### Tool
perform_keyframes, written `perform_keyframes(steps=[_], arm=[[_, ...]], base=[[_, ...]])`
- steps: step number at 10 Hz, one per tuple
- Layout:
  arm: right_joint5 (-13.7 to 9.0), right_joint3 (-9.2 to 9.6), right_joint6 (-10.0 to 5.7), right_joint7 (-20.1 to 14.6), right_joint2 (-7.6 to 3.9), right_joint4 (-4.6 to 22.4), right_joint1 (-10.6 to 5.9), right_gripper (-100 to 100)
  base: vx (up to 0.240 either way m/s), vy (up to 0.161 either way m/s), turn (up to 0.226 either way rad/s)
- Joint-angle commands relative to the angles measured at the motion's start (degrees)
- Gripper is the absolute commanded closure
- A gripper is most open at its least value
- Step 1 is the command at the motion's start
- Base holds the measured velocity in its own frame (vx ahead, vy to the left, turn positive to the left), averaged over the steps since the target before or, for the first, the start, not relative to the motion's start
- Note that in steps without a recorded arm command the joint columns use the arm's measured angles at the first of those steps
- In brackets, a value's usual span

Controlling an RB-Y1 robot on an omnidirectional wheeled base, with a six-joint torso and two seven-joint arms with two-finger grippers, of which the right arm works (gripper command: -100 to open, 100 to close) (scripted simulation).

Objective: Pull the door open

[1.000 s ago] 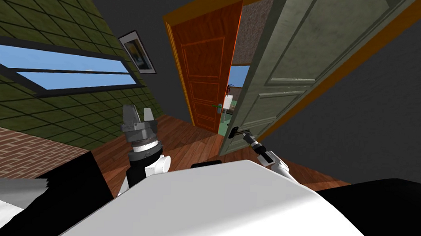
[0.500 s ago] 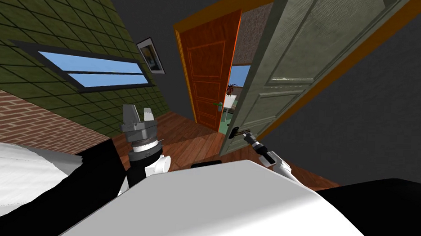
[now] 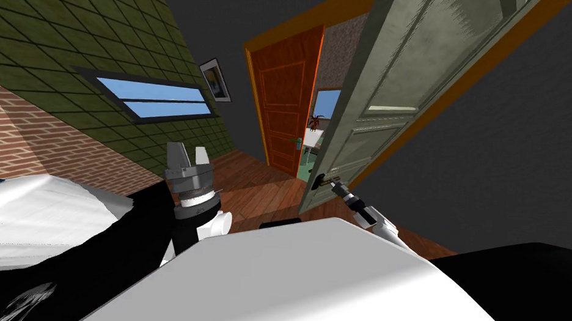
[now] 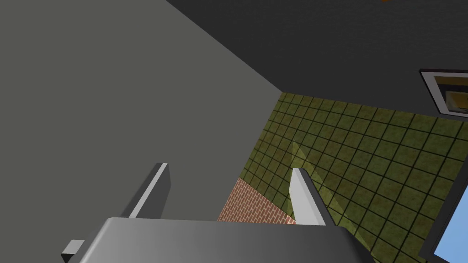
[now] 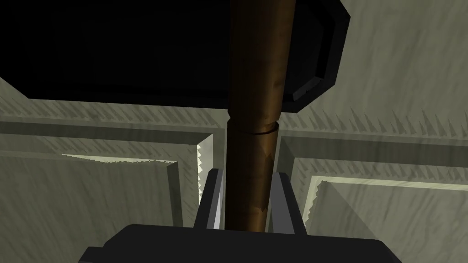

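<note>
Your view has swung toward the brick wall [image 3: 47,137] while the right gripper [image 5: 247,176], jaws clenched on the brown handle [image 5: 252,114] whose long axis runs straight out between them, hugs the grey-green door [image 3: 393,81]; the left gripper [image 3: 187,155], jaws released, hangs farther from that handle.

Colours around the pale grey-green, streaky panelled door [image 3: 378,130]

Brown on its handle [image 5: 250,150], black on the plate [image 5: 137,50] behind that. Orange-red with an orange frame on the second door [image 3: 285,100] left of it. Olive green with a dark grid on the tiled wall [image 3: 71,34] further left, red-brown with pale joints on the brick wall [image 3: 11,135] furthest left. Reddish-brown planks on the floor [image 3: 246,193] at its foot, plain dark grey on the wall [image 3: 512,149] to its right.
</note>
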Motion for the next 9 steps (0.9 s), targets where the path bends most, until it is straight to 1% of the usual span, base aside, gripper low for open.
perform_keyframes(steps=[1, 3, 4, 7, 9], arm=[[0.17, 0.12, -0.98, -0.23, -0.11, 0.27, -0.06, 100], [0.42, 0.12, -2.25, -0.51, -0.4, 1.0, -0.11, 100], [0.49, 0.12, -2.6, -0.59, -0.47, 1.19, -0.12, 100], [0.87, 0.12, -4.58, -1.03, -0.91, 2.33, -0.19, 100], [1.06, 0.12, -5.55, -1.25, -1.13, 2.89, -0.22, 100]], base=[[-0.195, -0.086, 0.171], [-0.167, -0.075, 0.153], [-0.166, -0.113, 0.115], [-0.199, -0.115, 0.149], [-0.202, -0.089, 0.105]])
